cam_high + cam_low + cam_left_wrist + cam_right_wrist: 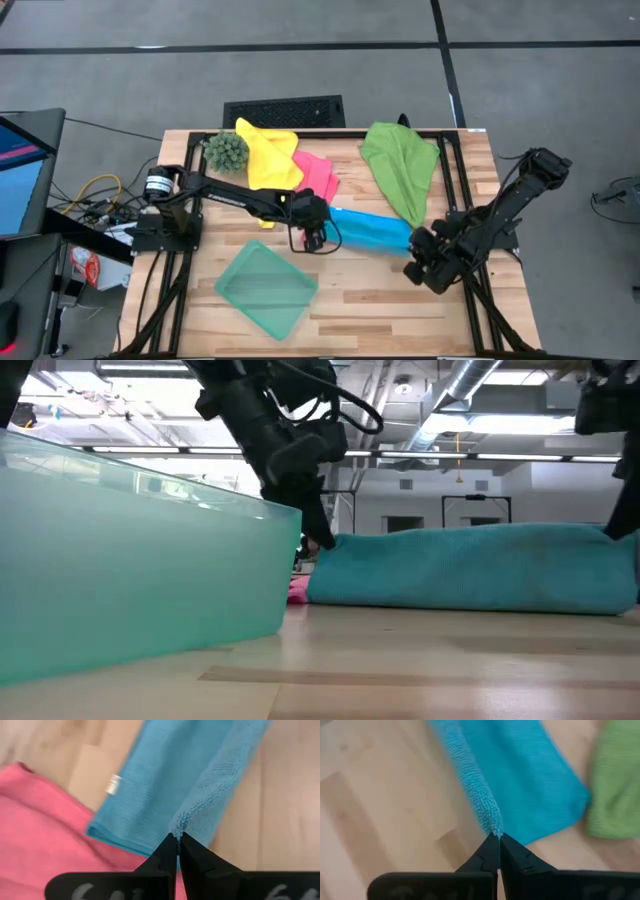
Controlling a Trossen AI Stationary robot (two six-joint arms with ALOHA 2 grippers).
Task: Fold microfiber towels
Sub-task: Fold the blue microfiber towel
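Two pinches hold the bright blue microfiber towel: the left gripper is clamped on one end's edge, the right gripper on the other. Both should lift together, keeping the cloth taut so its edges meet squarely. Its held edge is stretched between them above the wooden table, beside the pink microfiber towel.
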